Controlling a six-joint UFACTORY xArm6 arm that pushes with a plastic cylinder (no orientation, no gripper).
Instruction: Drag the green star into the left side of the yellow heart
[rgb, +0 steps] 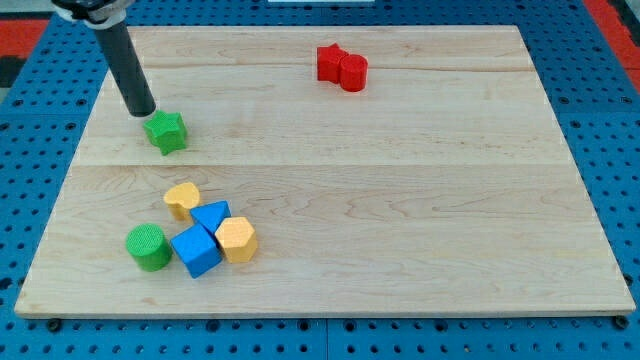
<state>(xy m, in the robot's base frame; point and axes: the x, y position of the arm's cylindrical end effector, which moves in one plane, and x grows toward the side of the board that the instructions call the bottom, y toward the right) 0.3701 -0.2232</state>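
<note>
One push step in hand: my tip (143, 110) set at upper-left edge of green star (166, 132), touching or nearly so. No jaws on rod, nothing held. Yellow heart (182, 199) lies below tip, slightly right. Next move, judged: push star downward toward heart's left flank, steering clear of green cylinder (149, 248).

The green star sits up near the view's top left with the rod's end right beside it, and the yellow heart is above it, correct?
Not quite. The camera view shows the yellow heart below the green star, toward the view's bottom. The rest holds: my tip is right beside the star, at its upper left.
</note>
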